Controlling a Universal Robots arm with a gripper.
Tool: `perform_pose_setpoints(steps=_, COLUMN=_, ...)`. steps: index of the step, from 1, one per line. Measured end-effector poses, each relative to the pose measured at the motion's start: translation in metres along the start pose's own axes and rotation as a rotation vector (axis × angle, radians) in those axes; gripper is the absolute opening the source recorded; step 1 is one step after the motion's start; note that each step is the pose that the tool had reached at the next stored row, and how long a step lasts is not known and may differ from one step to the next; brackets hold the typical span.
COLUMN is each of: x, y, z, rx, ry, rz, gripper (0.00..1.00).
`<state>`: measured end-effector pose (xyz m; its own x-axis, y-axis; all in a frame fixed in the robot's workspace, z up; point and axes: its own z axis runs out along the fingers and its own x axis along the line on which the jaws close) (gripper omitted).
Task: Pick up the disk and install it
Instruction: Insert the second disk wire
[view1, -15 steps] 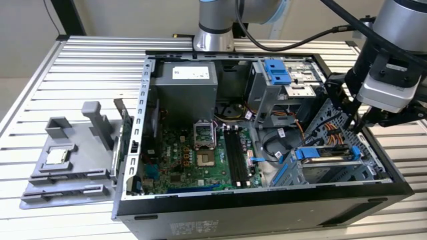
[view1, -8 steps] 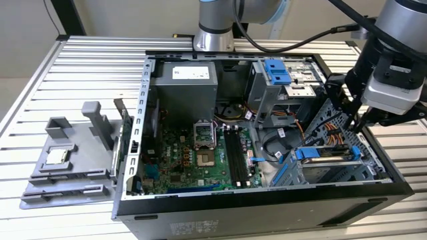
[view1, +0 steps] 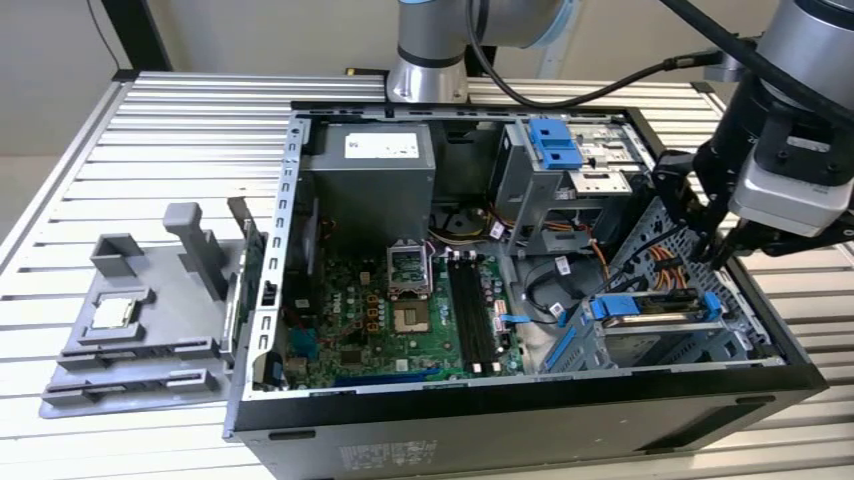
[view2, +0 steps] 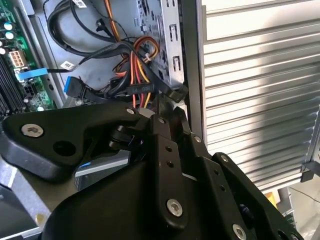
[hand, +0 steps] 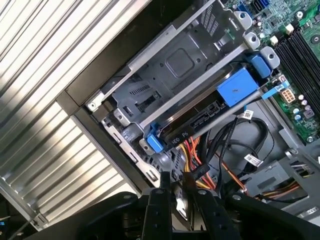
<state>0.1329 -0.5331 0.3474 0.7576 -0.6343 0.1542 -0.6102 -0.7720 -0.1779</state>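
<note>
The disk (view1: 654, 309), silver-grey in a bright blue carrier, stands on edge in the lower drive cage at the corner of the open computer case on the exterior view's right. In the first wrist view the disk (hand: 200, 120) sits under the cage's metal bars, its connector edge facing a bundle of orange and black cables. My gripper (view1: 721, 258) hangs just above and behind the cage, close to the case wall. The gripper (hand: 176, 176) is open by a narrow gap and holds nothing. Its black links (view2: 165, 165) hide most of the cage in the second wrist view.
Loose cables (hand: 225, 150) lie right under the gripper. An empty blue bracket (view1: 553, 146) sits in the upper bay, the motherboard (view1: 400, 310) fills the case floor. A grey fixture (view1: 147, 320) carrying a small square chip (view1: 114, 313) stands on the slatted table (view1: 174, 130).
</note>
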Motion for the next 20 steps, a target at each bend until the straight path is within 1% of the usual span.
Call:
perform_pose_setpoints(steps=4, x=0.0005, y=-0.0003, z=0.0004, rx=0.0012, ry=0.0007, rz=-0.001, gripper=1.0)
perform_pose_setpoints(steps=5, x=0.0004, y=-0.0003, z=0.0008, rx=0.0041, ry=0.0022, rz=-0.001, gripper=1.0)
perform_pose_setpoints(steps=7, x=0.0, y=-0.0006, z=0.0016, rx=0.0131, ry=0.0067, rz=-0.001, gripper=1.0)
perform_pose_setpoints(steps=10, x=-0.0009, y=-0.001, z=0.003, rx=0.0204, ry=0.0148, rz=0.001, gripper=1.0)
perform_pose_setpoints(steps=12, x=-0.0015, y=-0.0011, z=0.004, rx=0.0218, ry=0.0168, rz=0.001, gripper=1.0)
perform_pose_setpoints(steps=15, x=-0.0031, y=0.0001, z=0.0046, rx=0.0222, ry=0.017, rz=0.001, gripper=1.0)
perform_pose_setpoints(steps=20, x=-0.0044, y=-0.0012, z=0.0048, rx=0.0234, ry=0.0191, rz=0.002, gripper=1.0)
